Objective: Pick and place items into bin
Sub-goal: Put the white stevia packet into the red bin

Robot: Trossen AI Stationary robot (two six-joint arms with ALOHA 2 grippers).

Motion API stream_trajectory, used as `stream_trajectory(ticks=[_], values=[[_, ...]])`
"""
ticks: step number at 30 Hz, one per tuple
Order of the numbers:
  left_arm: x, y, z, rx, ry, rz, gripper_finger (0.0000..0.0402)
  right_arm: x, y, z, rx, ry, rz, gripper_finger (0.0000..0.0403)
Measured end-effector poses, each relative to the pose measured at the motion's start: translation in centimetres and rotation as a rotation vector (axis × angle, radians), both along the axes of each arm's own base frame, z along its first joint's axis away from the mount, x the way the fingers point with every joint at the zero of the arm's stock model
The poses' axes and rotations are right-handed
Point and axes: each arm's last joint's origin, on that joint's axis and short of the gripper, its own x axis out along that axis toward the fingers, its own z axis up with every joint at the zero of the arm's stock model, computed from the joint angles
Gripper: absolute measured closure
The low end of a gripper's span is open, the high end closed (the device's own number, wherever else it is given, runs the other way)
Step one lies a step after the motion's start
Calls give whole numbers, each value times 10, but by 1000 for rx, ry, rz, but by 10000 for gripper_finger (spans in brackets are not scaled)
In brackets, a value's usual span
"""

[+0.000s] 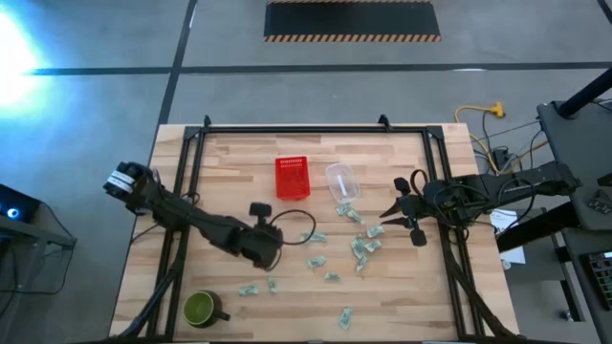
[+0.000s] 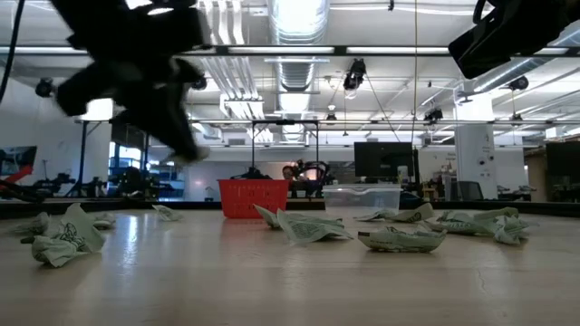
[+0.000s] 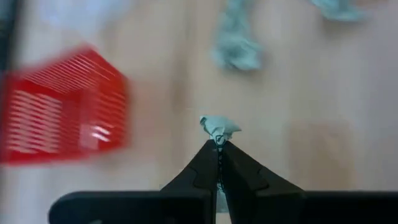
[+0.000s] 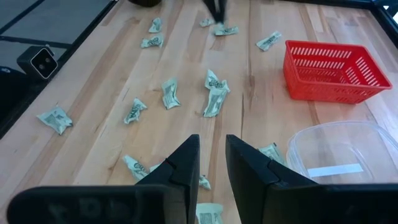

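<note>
— Now, where do we see the left claw (image 3: 219, 144)?
— Clenched on one wrapper (image 3: 218, 127) at its tips, above the desk (image 1: 402, 287), near the red basket (image 1: 294, 177).
— And the right claw (image 4: 212, 163)?
— Slightly parted, empty, over scattered wrappers (image 4: 214, 93).

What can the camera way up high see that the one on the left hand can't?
Only the high view shows the green mug, the clear tub, the waiting right gripper by the wrapper pile, and the whole table. Only the left wrist view shows, close up, the left gripper shut on one small wrapper. Both show the red basket and loose wrappers on the wood.
</note>
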Motion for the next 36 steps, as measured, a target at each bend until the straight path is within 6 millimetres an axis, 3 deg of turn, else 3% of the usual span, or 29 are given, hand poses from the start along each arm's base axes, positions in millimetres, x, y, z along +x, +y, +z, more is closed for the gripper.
stream_trajectory(ticks=[4,8,13,18,26,31,36], values=[[11,24,9,179,8,15,401,0,0,0,1,-6,0,335],[19,63,10,274,61,68,401,0,0,1,2,-9,0,335],[29,112,14,279,62,125,401,2,0,2,5,-29,0,335],[38,144,22,201,-33,67,401,1,0,-1,16,-20,-7,335],[38,173,25,166,-75,68,402,1,0,-2,19,-14,-10,335],[35,186,24,-8,-115,-13,402,1,0,-2,19,-15,-10,335],[34,191,24,-42,-132,25,402,1,0,-2,20,-17,-10,335]])
